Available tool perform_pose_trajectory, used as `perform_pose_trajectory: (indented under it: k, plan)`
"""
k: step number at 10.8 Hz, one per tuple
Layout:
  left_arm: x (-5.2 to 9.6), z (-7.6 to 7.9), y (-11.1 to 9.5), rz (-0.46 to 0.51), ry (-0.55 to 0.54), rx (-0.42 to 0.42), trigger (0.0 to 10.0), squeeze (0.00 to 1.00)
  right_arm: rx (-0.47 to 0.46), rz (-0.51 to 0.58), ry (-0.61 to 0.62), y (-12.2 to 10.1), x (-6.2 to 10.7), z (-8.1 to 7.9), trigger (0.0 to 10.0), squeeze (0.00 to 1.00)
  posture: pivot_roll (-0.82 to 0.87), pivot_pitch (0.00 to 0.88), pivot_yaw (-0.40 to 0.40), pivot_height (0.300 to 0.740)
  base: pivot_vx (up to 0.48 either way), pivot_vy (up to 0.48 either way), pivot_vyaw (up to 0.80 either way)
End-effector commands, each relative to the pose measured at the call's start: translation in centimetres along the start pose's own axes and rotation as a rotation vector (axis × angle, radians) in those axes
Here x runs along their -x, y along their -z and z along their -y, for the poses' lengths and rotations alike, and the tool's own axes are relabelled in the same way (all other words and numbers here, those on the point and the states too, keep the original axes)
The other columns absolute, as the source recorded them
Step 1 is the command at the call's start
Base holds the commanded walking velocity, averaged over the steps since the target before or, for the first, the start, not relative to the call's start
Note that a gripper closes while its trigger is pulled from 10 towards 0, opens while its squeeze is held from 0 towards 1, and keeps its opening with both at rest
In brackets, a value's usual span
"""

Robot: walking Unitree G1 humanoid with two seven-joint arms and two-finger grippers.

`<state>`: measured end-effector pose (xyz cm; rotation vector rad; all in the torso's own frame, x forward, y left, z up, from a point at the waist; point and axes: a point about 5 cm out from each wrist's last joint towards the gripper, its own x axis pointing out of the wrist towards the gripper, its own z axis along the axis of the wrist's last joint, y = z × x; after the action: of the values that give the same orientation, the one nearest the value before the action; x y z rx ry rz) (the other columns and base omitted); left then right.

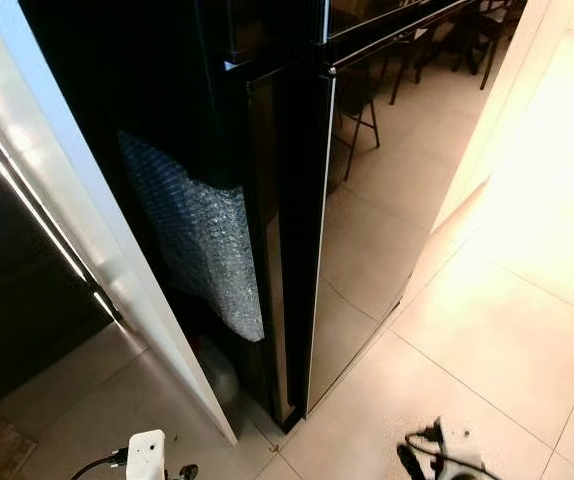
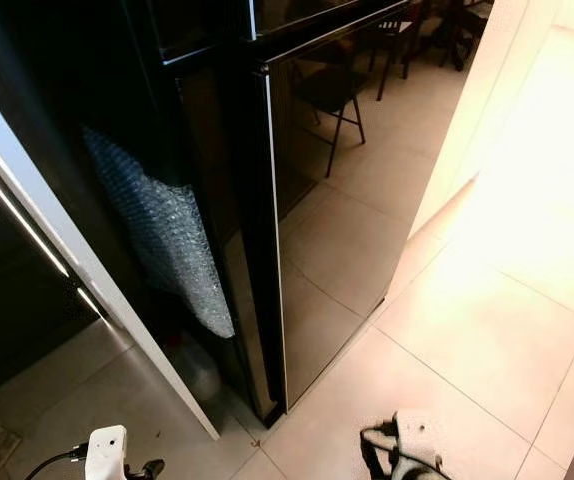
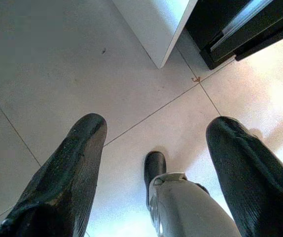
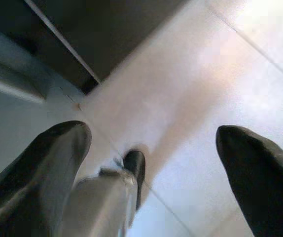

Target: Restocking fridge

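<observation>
A tall black glossy fridge [image 1: 367, 200] stands ahead with its doors shut; chairs are mirrored in the lower door. A sheet of bubble wrap [image 1: 202, 240] clings to its side wall. Both arms hang low at my sides, the left wrist [image 1: 147, 455] and the right wrist [image 1: 447, 450] at the bottom edge of the eye views. My left gripper [image 3: 156, 126] is open over the floor tiles, holding nothing. My right gripper [image 4: 154, 132] is open too, also over bare tiles near the fridge's base [image 4: 82, 74].
A white panel [image 1: 87, 220] stands left of the fridge, with a dark cabinet and light strip [image 1: 27, 200] beyond it. Something clear and plastic [image 1: 217, 370] lies on the floor between panel and fridge. Beige tiles [image 1: 507, 340] stretch off to the right. My feet [image 3: 155, 165] show below the grippers.
</observation>
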<state>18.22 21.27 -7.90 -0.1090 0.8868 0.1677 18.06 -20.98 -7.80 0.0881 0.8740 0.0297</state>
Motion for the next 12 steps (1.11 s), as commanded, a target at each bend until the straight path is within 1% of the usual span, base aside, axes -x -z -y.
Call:
perform_pose_trajectory:
  k: [1,2,3,5,6,8,10,11,12]
  plan:
    - [0.1,-0.2,0.8,-0.041,-0.004,-0.029,10.0,0.0,-0.005,-0.039,0.009,1.0,0.1,-0.2,10.0,0.0,-0.09,0.018,0.028,0.74,0.0,0.0,0.0]
    - [0.1,-0.2,0.8,-0.038,-0.004,-0.033,10.0,0.0,-0.006,-0.043,0.007,1.2,0.1,-0.5,10.0,0.0,-0.09,0.018,0.028,0.74,0.0,0.0,0.0]
    - [0.1,-0.2,0.8,-0.04,-0.01,-0.041,10.0,0.0,-0.019,-0.051,0.013,1.6,0.1,-0.8,10.0,0.0,-0.09,0.019,0.028,0.74,0.0,-0.315,0.0]
    - [0.1,-0.2,0.8,-0.04,-0.009,-0.036,10.0,0.0,-0.041,-0.069,0.041,2.0,0.2,-0.8,10.0,0.0,-0.09,0.026,0.026,0.74,0.0,-0.338,0.0]
    - [0.1,-0.2,0.7,-0.041,-0.009,-0.04,10.0,0.0,-0.08,-0.066,0.073,2.1,0.2,-0.7,10.0,0.0,-0.09,0.032,0.025,0.74,0.0,-0.368,0.0]
    - [0.1,-0.1,0.7,-0.043,-0.008,-0.028,10.0,0.0,-0.064,-0.092,0.074,2.9,0.4,-0.8,10.0,0.0,-0.09,0.044,0.025,0.74,0.0,-0.379,0.0]
    - [0.1,-0.2,0.7,-0.044,-0.007,-0.026,10.0,0.0,-0.084,-0.106,0.108,3.4,0.7,-0.3,10.0,0.0,-0.09,0.044,0.025,0.74,0.0,-0.379,0.0]
    - [0.1,-0.2,0.7,-0.045,-0.005,-0.028,10.0,0.0,-0.089,-0.107,0.135,3.5,0.8,0.3,10.0,0.0,-0.1,0.051,0.028,0.74,0.0,-0.379,0.0]
    - [0.1,-0.2,0.7,-0.045,-0.005,-0.029,10.0,0.0,-0.088,-0.106,0.143,3.4,0.9,0.6,10.0,0.0,-0.1,0.054,0.029,0.74,0.0,-0.379,0.0]
